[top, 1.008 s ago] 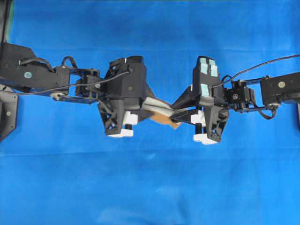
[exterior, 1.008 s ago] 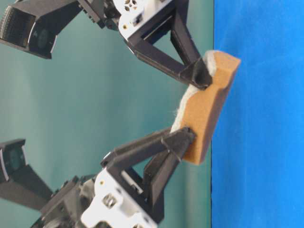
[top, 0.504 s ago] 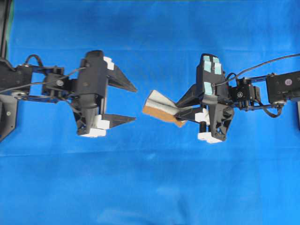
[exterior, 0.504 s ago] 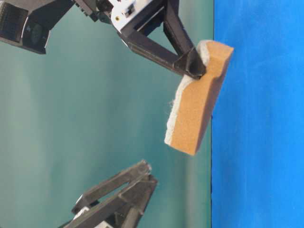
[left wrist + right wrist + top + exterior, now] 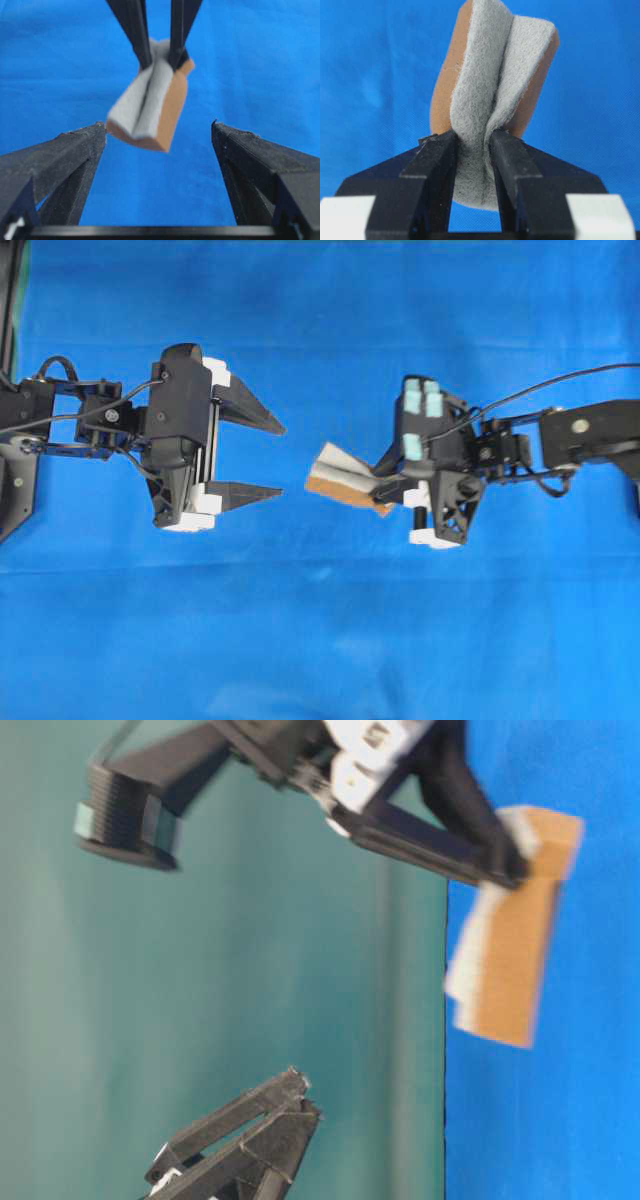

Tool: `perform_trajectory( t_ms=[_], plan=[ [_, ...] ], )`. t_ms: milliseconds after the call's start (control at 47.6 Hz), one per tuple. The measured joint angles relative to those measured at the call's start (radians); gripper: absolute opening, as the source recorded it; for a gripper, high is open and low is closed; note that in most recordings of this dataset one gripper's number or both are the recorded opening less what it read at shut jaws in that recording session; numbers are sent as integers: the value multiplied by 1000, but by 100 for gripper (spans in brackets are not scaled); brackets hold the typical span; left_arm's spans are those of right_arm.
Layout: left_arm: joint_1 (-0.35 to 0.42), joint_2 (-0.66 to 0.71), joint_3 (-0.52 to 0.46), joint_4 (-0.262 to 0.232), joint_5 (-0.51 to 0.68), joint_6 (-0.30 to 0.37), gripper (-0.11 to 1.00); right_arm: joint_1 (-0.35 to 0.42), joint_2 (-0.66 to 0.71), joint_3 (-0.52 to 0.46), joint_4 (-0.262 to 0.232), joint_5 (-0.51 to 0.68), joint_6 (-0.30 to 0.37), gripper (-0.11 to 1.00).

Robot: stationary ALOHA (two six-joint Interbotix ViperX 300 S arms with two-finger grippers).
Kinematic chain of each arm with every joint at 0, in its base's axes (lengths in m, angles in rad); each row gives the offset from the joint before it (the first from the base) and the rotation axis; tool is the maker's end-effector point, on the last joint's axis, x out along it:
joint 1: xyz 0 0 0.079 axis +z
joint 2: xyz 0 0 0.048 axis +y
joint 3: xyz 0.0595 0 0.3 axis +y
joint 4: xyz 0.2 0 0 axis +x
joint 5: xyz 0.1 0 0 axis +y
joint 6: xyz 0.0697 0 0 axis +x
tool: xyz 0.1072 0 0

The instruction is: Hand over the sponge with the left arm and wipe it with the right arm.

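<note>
since the earlier frame my left gripper [image 5: 268,457] has let go and backed off to the left, fingers spread wide and empty, well apart from the sponge [image 5: 337,476]. my right gripper [image 5: 472,142] now carries the sponge alone, fingers pinching its near end hard enough to crease the grey face, with the rest hanging in the air above the blue bench [image 5: 320,640].

what worries me: the grip is near one end only, so pressing down to wipe could lever the sponge out or fold it over. the table-level view is blurred, so i can't judge how high it hangs. i see nothing else on the bench, and nothing stands between the sponge and the surface.
</note>
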Motion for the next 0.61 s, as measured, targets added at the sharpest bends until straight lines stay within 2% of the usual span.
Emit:
perform_trajectory(
  t_ms=[273,609],
  plan=[
    [0,0,0,0,0,-2,81,0,146,-17,-71,-35,0,31],
    [0,0,0,0,0,0,81,3,192,-25,-81,-74,-2,29]
  ],
)
